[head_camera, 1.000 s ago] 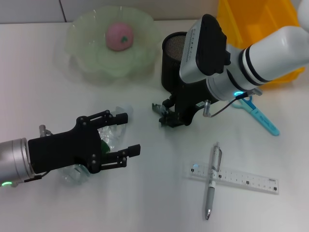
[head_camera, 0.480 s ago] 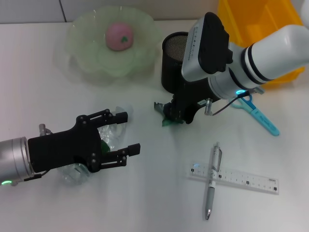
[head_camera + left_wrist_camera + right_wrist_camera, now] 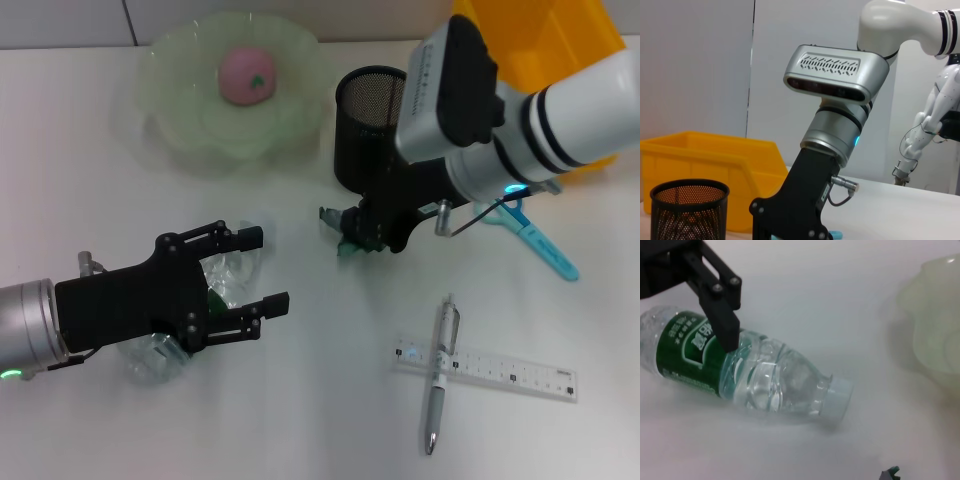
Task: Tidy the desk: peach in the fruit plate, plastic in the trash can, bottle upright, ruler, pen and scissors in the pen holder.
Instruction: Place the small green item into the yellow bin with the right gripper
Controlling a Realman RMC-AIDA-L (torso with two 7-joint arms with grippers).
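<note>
A clear bottle (image 3: 228, 276) with a green label lies on its side on the desk; the right wrist view shows the bottle (image 3: 760, 382) with its cap on. My left gripper (image 3: 266, 270) hovers open over it, one finger (image 3: 716, 295) beside the label. A green scrap of plastic (image 3: 349, 246) hangs just above the desk in front of the black mesh pen holder (image 3: 368, 118), and my right gripper (image 3: 345, 232) is shut on it. The peach (image 3: 248, 75) rests in the green fruit plate (image 3: 180, 105). Pen (image 3: 439, 375) lies across the ruler (image 3: 500, 368). Blue scissors (image 3: 540, 243) lie beside the right arm.
The yellow trash can (image 3: 570, 40) stands at the back right, behind the right arm; the left wrist view shows the trash can (image 3: 715, 155) behind the pen holder (image 3: 687, 210). The fruit plate's rim (image 3: 935, 335) lies just beyond the bottle's cap.
My right gripper has lifted off the desk and shifted slightly right with the green plastic in it. The left gripper has stayed open over the bottle.
</note>
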